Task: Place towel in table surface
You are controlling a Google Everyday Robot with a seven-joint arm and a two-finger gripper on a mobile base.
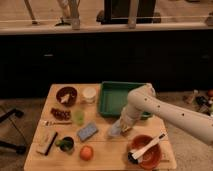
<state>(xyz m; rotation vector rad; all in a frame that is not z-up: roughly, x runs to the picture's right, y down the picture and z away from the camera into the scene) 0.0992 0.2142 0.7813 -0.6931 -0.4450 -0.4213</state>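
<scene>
A pale towel (113,131) is bunched at the tip of my gripper (121,127), just in front of the green tray (111,105). Its lower end reaches the wooden table top (107,155). My white arm comes in from the right, bends over the tray's front right corner and points down to the table's middle. The gripper's body hides the upper part of the towel.
A blue sponge (87,131) lies left of the towel. An orange bowl (150,157) with a white utensil (147,146) stands right of it. Further left are an orange (86,152), a dark cup (66,144), a green cup (78,116), a white cup (89,94) and a brown bowl (66,95).
</scene>
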